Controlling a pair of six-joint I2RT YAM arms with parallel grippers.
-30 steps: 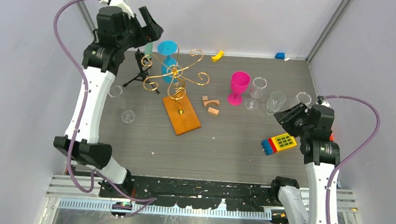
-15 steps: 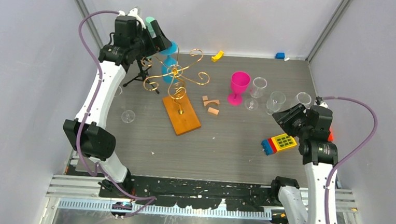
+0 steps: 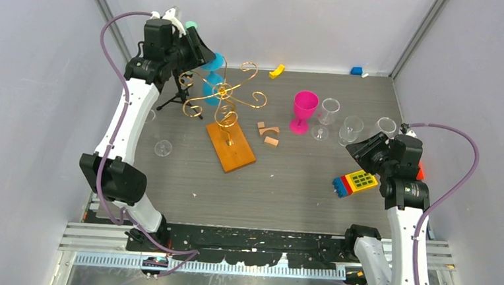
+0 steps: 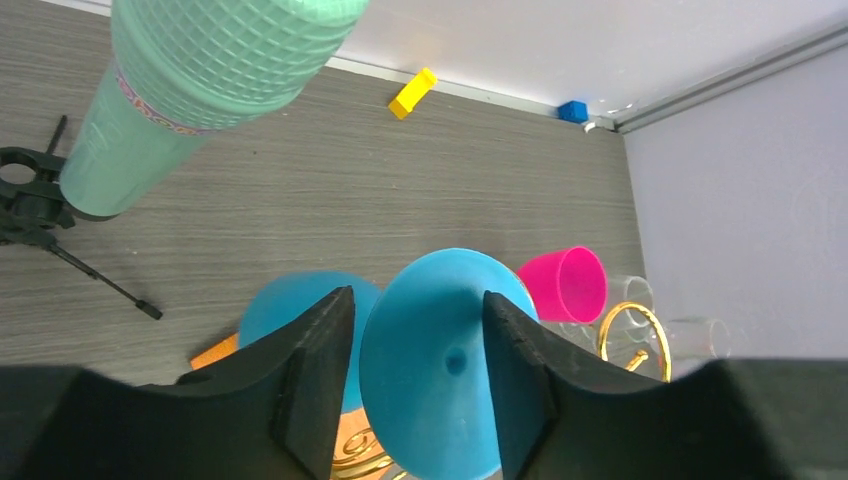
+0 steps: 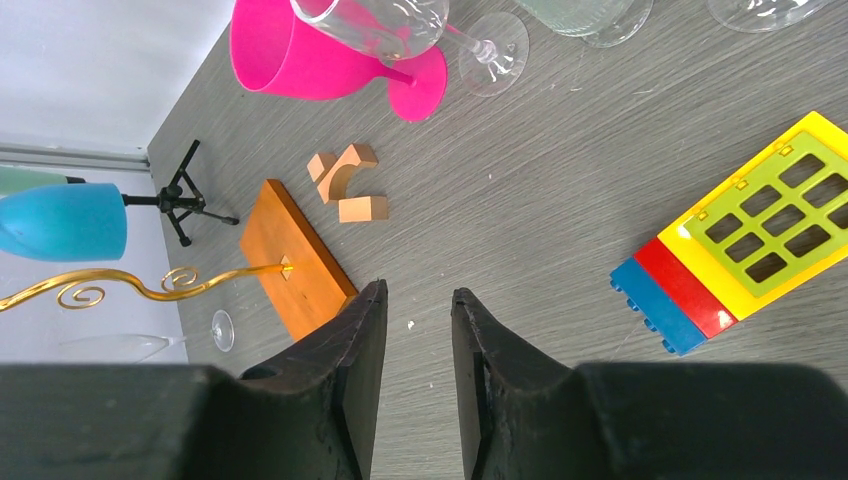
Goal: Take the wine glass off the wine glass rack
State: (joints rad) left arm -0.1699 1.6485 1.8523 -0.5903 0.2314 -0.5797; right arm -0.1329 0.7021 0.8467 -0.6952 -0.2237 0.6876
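A blue wine glass [image 3: 214, 86] hangs upside down on the gold wire wine glass rack [image 3: 229, 100], whose orange wooden base [image 3: 230, 148] lies mid-table. My left gripper [image 3: 199, 51] reaches in from the back left. In the left wrist view the glass's round foot [image 4: 450, 370] fills the gap between the black fingers [image 4: 320, 370], and my left gripper [image 4: 417, 295] is closing on its rim. The blue bowl [image 4: 285, 310] shows behind the left finger. My right gripper [image 3: 359, 149] hovers low at the right, jaws [image 5: 419, 290] a little apart with only bare table between them.
A teal ribbed cone [image 4: 190, 90] sits on a small black tripod [image 3: 176, 99] beside the rack. A pink goblet [image 3: 303, 111] and clear glasses [image 3: 350, 129] stand at the right. Wooden blocks [image 3: 268, 134] and a coloured brick toy [image 3: 356, 182] lie around, and a clear glass stands at the left.
My left arm swung in toward the rack and its jaws narrowed onto the blue glass's foot. The right arm has barely moved.
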